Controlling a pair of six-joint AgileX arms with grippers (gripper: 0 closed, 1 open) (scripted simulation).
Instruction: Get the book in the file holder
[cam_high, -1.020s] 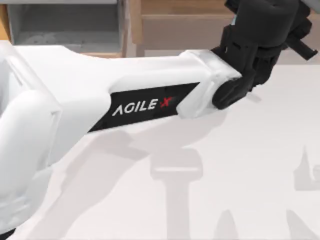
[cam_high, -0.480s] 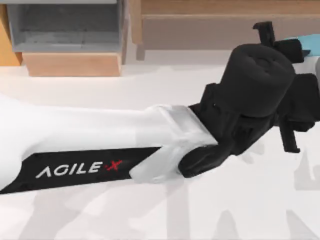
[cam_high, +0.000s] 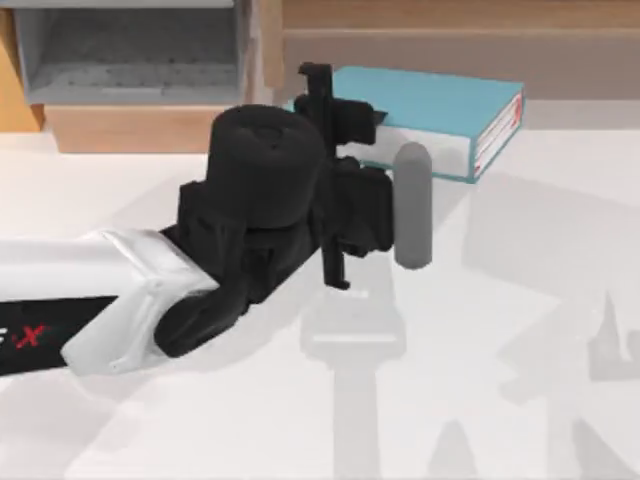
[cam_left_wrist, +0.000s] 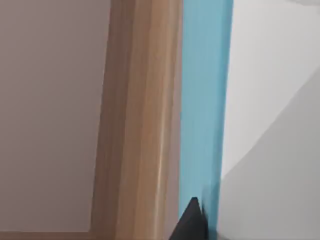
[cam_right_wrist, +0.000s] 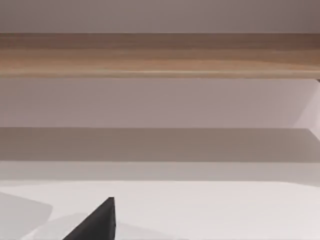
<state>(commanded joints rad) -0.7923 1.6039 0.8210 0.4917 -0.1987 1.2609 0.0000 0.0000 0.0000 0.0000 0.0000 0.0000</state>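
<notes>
1. The file holder sits at the table's back left, its opening facing front.
2. The left hand is at the book's left end – I cannot tell if it grips.
3. The book is in front of the shelf. It looks stiff and heavy – hold the long sides. Open room lies in front.
</notes>
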